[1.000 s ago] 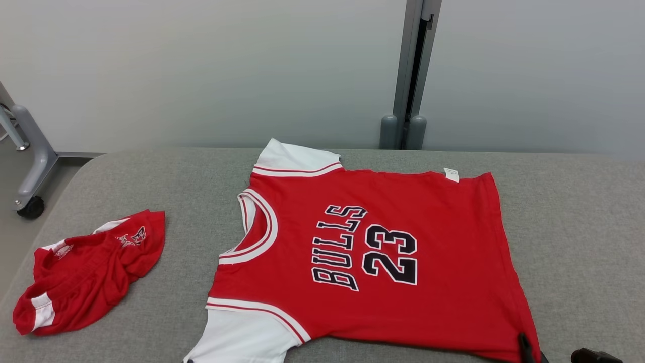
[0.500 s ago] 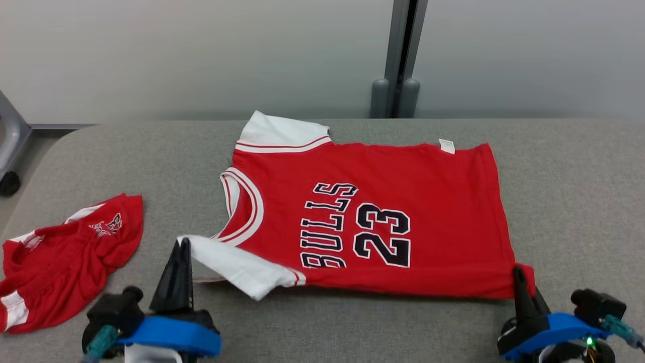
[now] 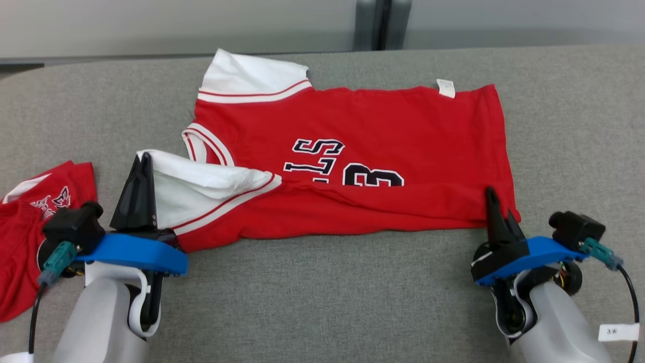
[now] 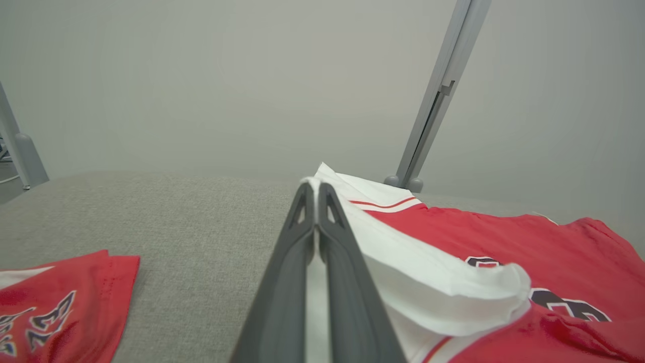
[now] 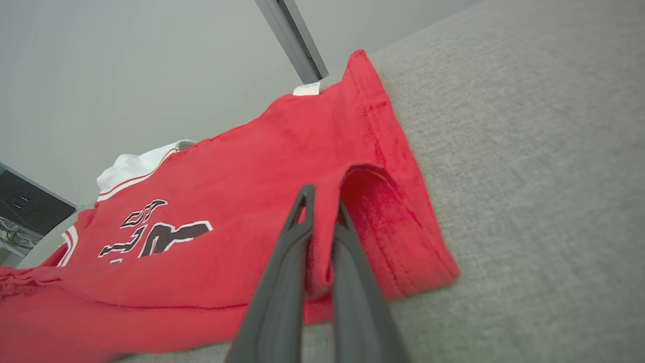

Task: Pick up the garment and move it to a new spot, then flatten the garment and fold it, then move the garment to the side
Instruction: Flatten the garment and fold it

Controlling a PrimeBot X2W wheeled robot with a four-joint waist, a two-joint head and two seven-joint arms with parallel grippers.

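**Both tools clamped on the near edge of the garment, edge raised**

Head view: The red garment (image 3: 383, 121) with dark lettering lies spread on the grey tabletop (image 3: 327, 297), neck to the left, hem to the right. The left tool (image 3: 143, 157) is closed on the white near sleeve (image 3: 201, 184), and the sleeve tip is held up off the tabletop beside the neckline. The right tool (image 3: 489, 192) is closed on the near hem corner. Between the two, the near edge is turned over the lower part of the lettering. The far sleeve (image 3: 247, 75) lies flat, and a small white label (image 3: 445, 87) shows at the far hem corner. A second red garment (image 3: 35, 217) sits crumpled at the left, apart from the first.

Left wrist view: The left tool (image 4: 315, 186) has its fingers (image 4: 287, 282) pressed together, with white sleeve cloth pinched between them up to the tips. The sleeve drapes to the right onto the red body (image 4: 529, 242). The second garment (image 4: 60, 302) lies low left.

Right wrist view: The right tool (image 5: 322, 196) grips a raised fold of red hem. Its fingers (image 5: 282, 282) are nearly together, with cloth between them. The hem corner (image 5: 418, 252) falls to the right of the fingers onto the tabletop (image 5: 529, 176).
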